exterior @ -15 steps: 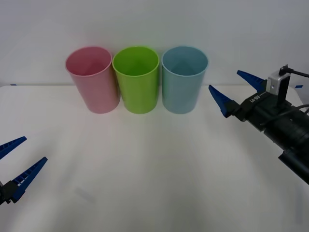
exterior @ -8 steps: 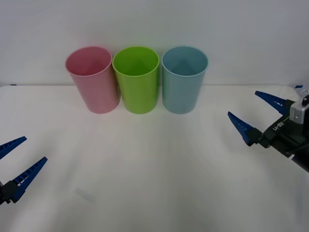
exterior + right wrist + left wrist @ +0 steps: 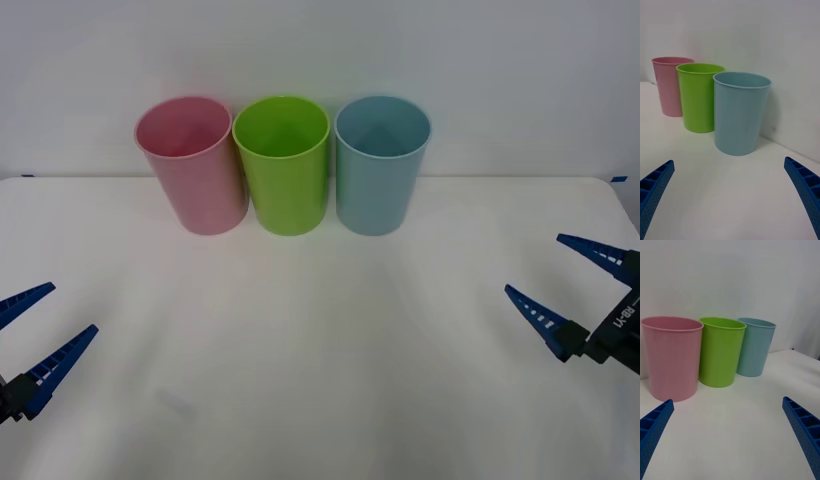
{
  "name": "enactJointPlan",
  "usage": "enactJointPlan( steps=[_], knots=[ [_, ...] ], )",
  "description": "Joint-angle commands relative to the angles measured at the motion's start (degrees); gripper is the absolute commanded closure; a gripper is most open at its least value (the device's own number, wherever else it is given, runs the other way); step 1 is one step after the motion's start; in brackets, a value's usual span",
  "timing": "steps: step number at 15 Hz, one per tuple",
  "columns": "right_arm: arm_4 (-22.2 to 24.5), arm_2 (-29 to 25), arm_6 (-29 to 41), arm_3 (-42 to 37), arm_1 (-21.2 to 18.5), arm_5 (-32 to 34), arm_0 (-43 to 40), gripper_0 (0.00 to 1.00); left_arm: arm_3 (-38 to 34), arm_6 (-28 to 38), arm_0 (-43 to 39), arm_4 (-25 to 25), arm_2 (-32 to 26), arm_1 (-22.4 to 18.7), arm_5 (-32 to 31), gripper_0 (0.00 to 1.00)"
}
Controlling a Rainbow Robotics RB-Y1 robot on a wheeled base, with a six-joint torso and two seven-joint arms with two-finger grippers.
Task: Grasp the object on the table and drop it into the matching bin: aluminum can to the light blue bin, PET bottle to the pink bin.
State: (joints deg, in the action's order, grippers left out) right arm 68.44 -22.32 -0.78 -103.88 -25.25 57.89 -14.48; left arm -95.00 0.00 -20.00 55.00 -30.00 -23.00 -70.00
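The light blue bin (image 3: 381,170) stands upright at the right end of a row at the back of the white table (image 3: 320,340), and the pink bin (image 3: 192,170) at the left end. The aluminum can and the PET bottle are out of view. My right gripper (image 3: 533,263) hovers open and empty near the table's right edge, well right of and nearer than the blue bin. In the right wrist view the gripper (image 3: 728,160) faces the blue bin (image 3: 741,112). My left gripper (image 3: 73,307) hangs open and empty at the front left, and in its wrist view (image 3: 727,400) it faces the green bin.
A lime green bin (image 3: 283,165) stands between the pink and blue bins, all three nearly touching. A white wall rises right behind the row. Bare tabletop stretches between the two grippers.
My right gripper has pulled back from beside the blue bin, moving right and towards the table's near edge, open all the while. The left arm and the bins have not moved.
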Motion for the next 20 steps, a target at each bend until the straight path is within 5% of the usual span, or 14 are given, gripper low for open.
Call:
enactJointPlan(
  steps=[1,6,20],
  knots=[
    [-0.1,-3.4,-1.3,2.5,0.8,5.9,0.0,0.00,0.0,0.0,0.0,0.0,0.0,0.0,0.0,0.00],
    [-1.7,-7.2,-4.4,7.0,0.7,11.7,-0.4,0.00,0.0,0.0,0.0,0.0,0.0,0.0,0.0,0.00],
    [-8.2,-5.5,-6.4,7.2,0.8,10.0,-9.1,0.00,0.0,0.0,0.0,0.0,0.0,0.0,0.0,0.00]
  ],
)
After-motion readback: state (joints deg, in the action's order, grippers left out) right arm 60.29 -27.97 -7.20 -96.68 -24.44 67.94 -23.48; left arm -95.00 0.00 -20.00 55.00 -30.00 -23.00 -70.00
